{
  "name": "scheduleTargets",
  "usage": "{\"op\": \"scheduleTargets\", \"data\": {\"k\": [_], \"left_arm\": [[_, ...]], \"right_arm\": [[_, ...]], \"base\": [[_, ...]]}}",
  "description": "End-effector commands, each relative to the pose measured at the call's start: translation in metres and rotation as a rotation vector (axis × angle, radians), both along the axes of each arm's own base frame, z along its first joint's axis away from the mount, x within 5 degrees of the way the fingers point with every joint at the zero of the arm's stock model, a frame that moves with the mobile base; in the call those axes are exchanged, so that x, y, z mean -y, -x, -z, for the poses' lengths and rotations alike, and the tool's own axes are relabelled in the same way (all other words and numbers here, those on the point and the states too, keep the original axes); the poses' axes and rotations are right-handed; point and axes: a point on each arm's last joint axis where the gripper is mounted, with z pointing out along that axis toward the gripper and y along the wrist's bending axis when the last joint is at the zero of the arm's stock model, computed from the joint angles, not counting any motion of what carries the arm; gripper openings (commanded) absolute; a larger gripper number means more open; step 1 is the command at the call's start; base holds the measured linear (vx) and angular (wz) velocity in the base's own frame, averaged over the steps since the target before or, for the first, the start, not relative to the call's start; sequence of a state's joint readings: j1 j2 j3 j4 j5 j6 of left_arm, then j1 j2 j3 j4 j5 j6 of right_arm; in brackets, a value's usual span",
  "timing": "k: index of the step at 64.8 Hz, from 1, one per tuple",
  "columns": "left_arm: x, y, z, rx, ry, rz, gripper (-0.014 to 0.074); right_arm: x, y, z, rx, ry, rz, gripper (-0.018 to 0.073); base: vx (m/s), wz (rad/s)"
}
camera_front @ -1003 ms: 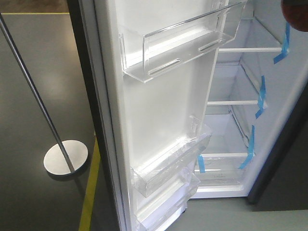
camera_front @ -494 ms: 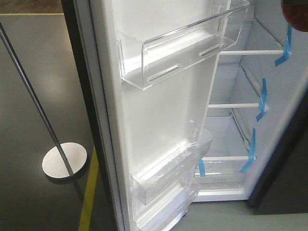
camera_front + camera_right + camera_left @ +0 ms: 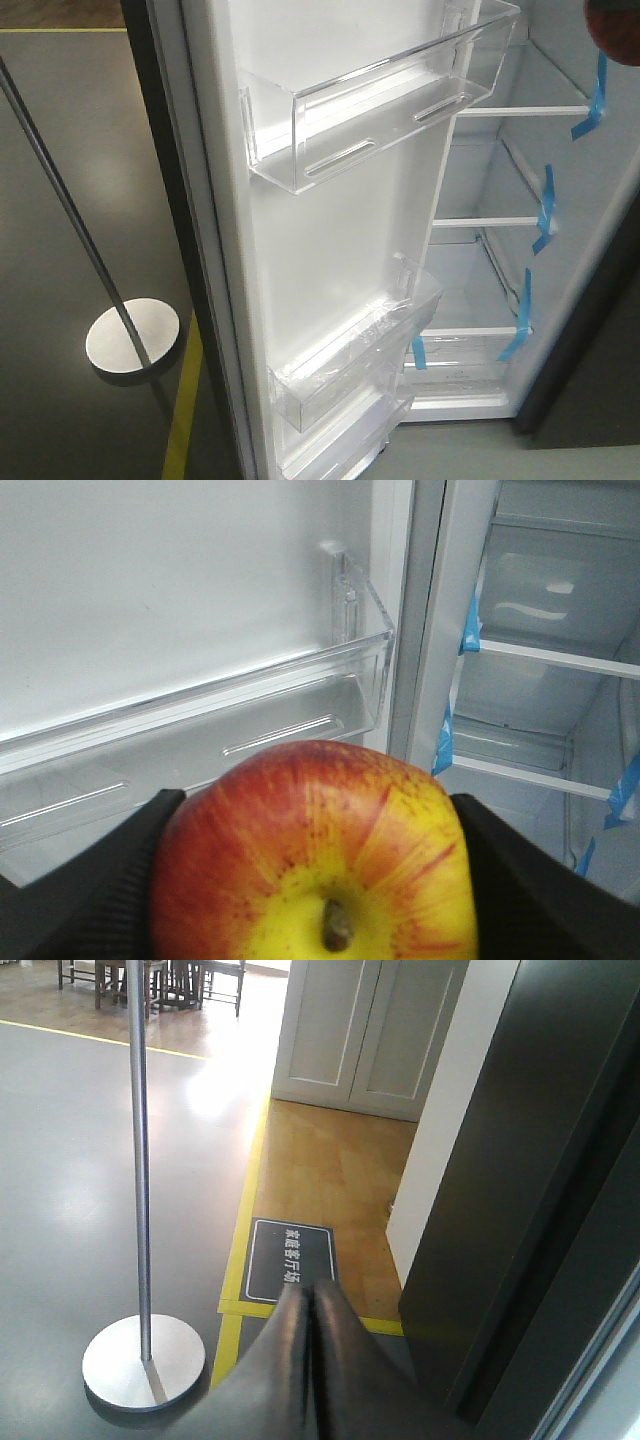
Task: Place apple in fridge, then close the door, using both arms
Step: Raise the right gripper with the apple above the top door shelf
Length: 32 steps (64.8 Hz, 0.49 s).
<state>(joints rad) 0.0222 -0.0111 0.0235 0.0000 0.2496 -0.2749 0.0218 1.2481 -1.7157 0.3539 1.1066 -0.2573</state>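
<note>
Slowly the front view had slid since a second ago: the door's (image 3: 330, 240) upper bin (image 3: 380, 110) sat lower in frame and the stand base (image 3: 132, 335) had edged left, so we judged the whole rig was creeping in on the fridge (image 3: 470, 170).

We were mid-carry, with the apple (image 3: 310, 855) not yet inside. The right pincer (image 3: 312, 875) was spread about as wide as the fruit, with one dark finger (image 3: 90, 880) on each flank and the stem facing the wrist camera, so we had a firm pinch on the apple. Dead ahead of that pincer was a clear door bin (image 3: 250, 710), not the compartment. The white shelves (image 3: 560, 660) with blue tape (image 3: 470, 630) lay ahead and to its right, past the door's inner edge.

To do this well, we reckoned the arm should swing right, clear that bin's raised corner, and lower the apple onto a shelf before letting go, since round fruit rolls.

The left pincer (image 3: 308, 1305) was pressed together on nothing, outside the door's dark face, with the stand pole (image 3: 140, 1160) off to its left. It looked well placed for the push later.
</note>
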Motion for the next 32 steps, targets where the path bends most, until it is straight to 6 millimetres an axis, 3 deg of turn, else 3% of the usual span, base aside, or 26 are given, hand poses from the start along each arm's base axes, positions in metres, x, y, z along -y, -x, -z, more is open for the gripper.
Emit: {"op": "scheduleTargets", "data": {"k": [1, 32], "left_arm": [[0.0001, 0.0008, -0.0132, 0.106, 0.006, 0.000, -0.0006], [0.0001, 0.0008, -0.0132, 0.106, 0.006, 0.000, -0.0006]], "right_arm": [[-0.0001, 0.0074, -0.0182, 0.118, -0.026, 0.008, 0.0101], [-0.0001, 0.0074, -0.0182, 0.118, -0.026, 0.008, 0.0101]], "base": [[0.00, 0.00], [0.00, 0.00]]}}
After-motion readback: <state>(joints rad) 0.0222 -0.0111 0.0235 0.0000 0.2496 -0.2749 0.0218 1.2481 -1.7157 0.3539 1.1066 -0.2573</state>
